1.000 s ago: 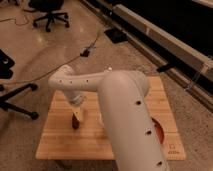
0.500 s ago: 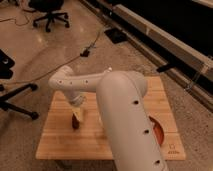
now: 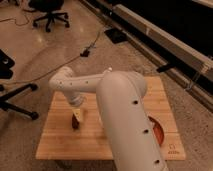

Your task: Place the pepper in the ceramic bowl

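My gripper [image 3: 77,118] hangs down from the white arm over the left half of the wooden table [image 3: 60,145]. A small dark red-brown lump, the pepper [image 3: 75,123], is right at the gripper's tip, at or just above the table top. Whether it is held cannot be told. The ceramic bowl [image 3: 159,132], red-orange and glossy, sits near the table's right edge, mostly hidden behind my arm. The pepper is well to the left of the bowl.
My thick white arm [image 3: 125,115] crosses the middle of the table and hides what lies behind it. Office chairs [image 3: 47,14] stand on the floor at the far left, with a cable [image 3: 85,51] and a dark rail [image 3: 165,40] beyond the table.
Almost nothing has changed. The gripper and the pepper stay at the same spot over the left half of the table.
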{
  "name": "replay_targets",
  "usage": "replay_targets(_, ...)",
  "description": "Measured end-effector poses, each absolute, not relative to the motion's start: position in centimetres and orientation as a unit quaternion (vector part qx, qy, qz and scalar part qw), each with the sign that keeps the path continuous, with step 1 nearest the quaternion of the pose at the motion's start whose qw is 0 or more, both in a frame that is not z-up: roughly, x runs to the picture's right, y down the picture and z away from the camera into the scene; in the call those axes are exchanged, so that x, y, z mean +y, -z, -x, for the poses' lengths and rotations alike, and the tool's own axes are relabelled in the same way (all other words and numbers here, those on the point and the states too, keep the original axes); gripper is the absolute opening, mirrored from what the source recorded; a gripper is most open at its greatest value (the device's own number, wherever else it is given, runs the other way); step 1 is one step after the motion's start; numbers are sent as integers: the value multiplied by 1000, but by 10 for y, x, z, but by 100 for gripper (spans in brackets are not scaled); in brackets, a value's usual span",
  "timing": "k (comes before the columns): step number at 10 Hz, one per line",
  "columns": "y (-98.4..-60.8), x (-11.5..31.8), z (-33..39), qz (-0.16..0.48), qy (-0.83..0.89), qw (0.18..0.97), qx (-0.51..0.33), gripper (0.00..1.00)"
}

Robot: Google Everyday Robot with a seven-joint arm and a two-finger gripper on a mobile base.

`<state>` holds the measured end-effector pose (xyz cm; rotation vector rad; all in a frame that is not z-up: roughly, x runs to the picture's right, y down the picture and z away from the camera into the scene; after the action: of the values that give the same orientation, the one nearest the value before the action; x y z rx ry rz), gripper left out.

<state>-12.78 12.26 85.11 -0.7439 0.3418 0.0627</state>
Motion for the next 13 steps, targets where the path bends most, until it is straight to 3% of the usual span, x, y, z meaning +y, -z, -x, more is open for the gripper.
replay_targets(13, -860, 119, 129, 358, -34, 920, 156, 80)
